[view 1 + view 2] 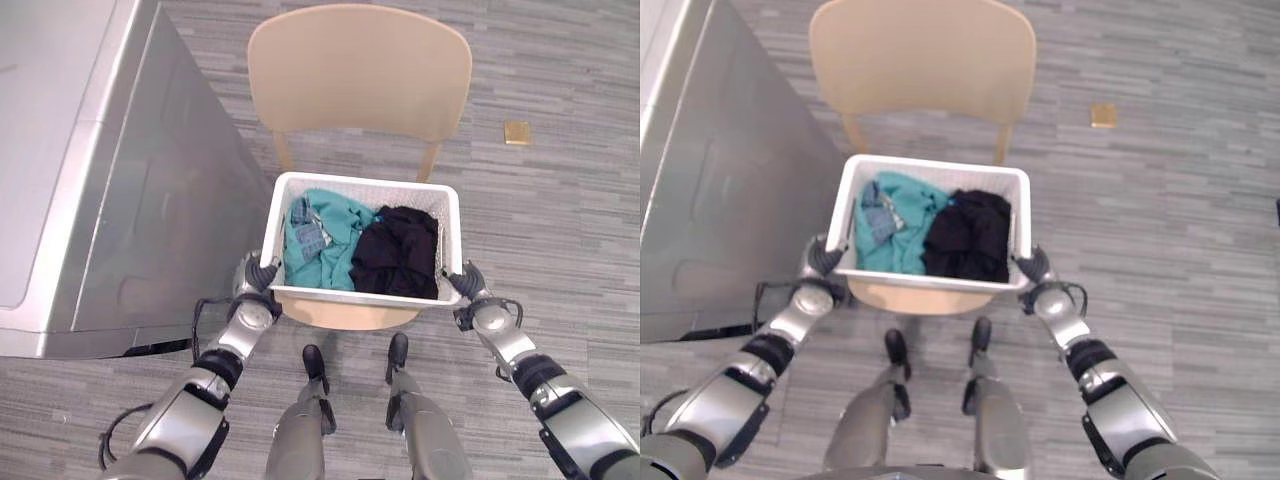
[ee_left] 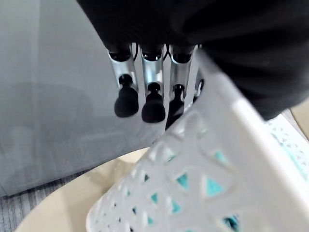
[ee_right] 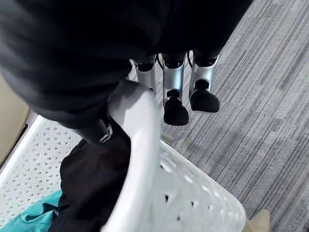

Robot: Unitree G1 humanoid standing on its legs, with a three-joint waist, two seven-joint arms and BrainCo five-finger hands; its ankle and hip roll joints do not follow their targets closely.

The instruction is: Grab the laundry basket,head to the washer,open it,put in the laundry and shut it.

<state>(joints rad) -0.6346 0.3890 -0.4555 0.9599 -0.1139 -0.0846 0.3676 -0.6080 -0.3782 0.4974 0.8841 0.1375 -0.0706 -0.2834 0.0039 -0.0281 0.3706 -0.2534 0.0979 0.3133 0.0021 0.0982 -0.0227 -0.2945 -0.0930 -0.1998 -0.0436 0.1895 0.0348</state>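
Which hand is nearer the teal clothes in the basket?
Left. The left hand is at the basket corner beside the teal clothes; the right hand is at the near right corner, beside the black clothes.

White perforated plastic basket (image 1: 446,212); matt wooden chair (image 1: 360,70).

Even, bright overhead light, soft shadow under the chair (image 1: 360,80), faint sheen on the washer (image 1: 60,150), wrist views blurred up close.

Silver-grey arms, dark ribbed wrist covers, silver dark-tipped fingers (image 2: 153,92)
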